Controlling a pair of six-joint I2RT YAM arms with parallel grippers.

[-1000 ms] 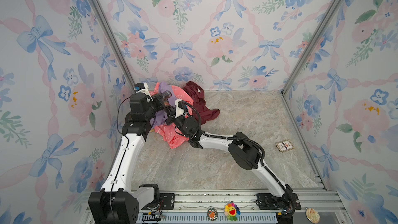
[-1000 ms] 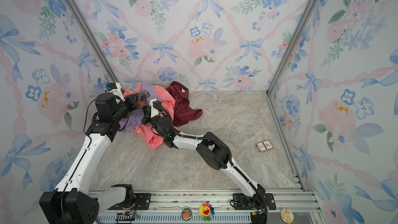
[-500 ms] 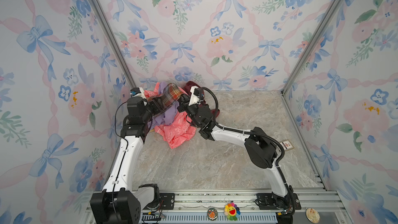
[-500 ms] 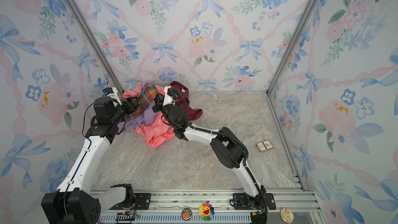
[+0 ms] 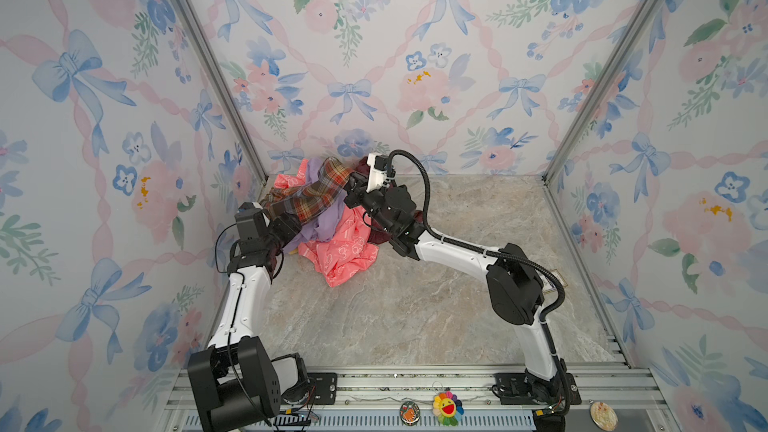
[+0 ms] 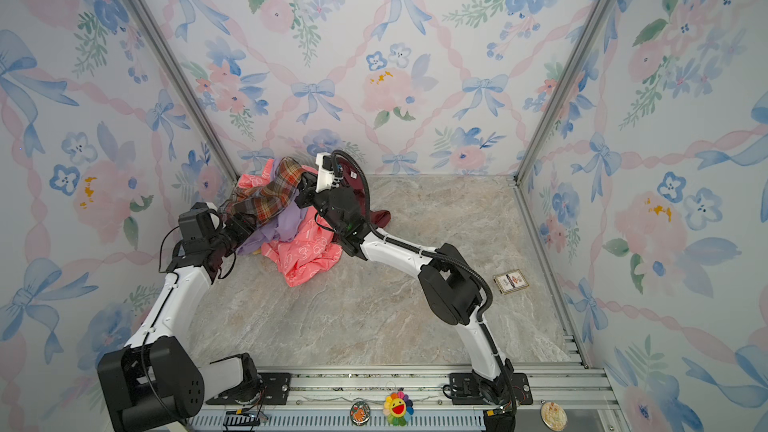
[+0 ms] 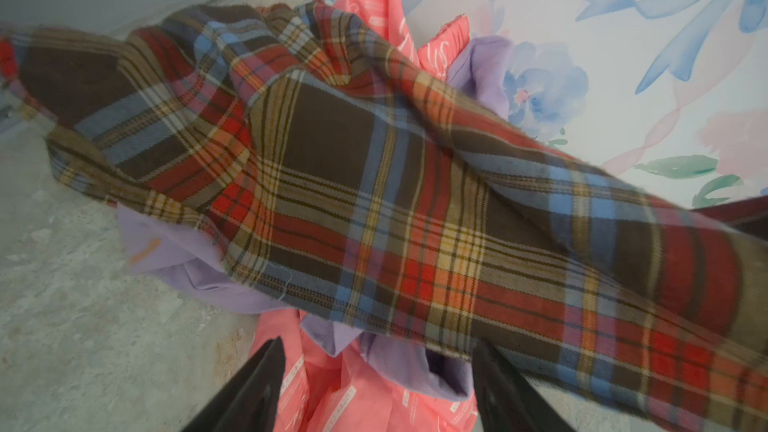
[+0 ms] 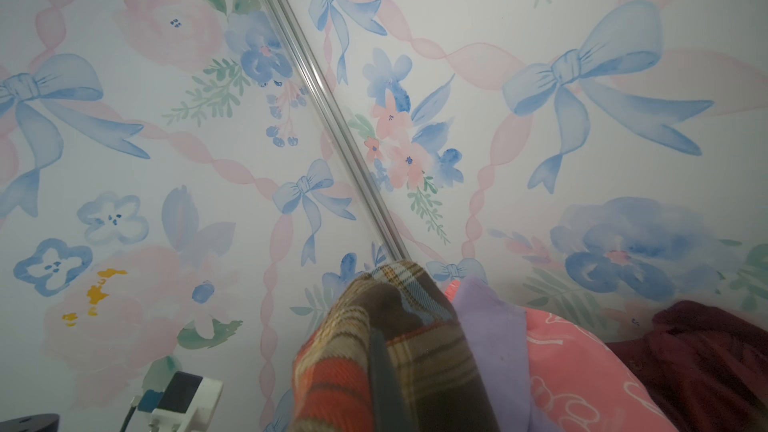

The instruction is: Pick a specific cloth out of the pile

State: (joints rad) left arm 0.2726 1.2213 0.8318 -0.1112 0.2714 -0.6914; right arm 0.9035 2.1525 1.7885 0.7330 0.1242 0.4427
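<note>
In both top views the pile (image 5: 332, 239) (image 6: 291, 239) lies in the far left corner of the marbled worktop (image 5: 415, 305) (image 6: 374, 309). My right claw (image 5: 351, 191) (image 6: 302, 193) reaches across to it, raised above the heap and closed on one end of the plaid cloth (image 5: 316, 197) (image 6: 270, 197). The cloth hangs as a band from that claw down and to the left over the lilac garment (image 5: 326, 226) (image 6: 286, 222). Its low end is at my left claw (image 5: 291, 224) (image 6: 243, 224); from here I cannot tell whether they touch. The coral-pink printed cloth (image 5: 345, 261) (image 6: 303, 264) spreads nearest on the worktop, and the maroon garment (image 5: 378, 239) (image 6: 380, 216) shows behind my right arm.

In the left wrist view my left claw (image 7: 376, 342) stands open. Its two black fingers (image 7: 257, 388) are well apart, with coral-pink and lilac fabric between them. The plaid cloth (image 7: 353, 185) stretches across beyond them, over the lilac.

In the right wrist view my right claw (image 8: 376, 338) grips the plaid cloth (image 8: 399, 326), with one dark finger (image 8: 386, 384) sunk in its fold. The lilac garment (image 8: 490, 338), the coral-pink printed cloth (image 8: 582, 367) and the maroon garment (image 8: 706, 347) lie just beside it.
</note>
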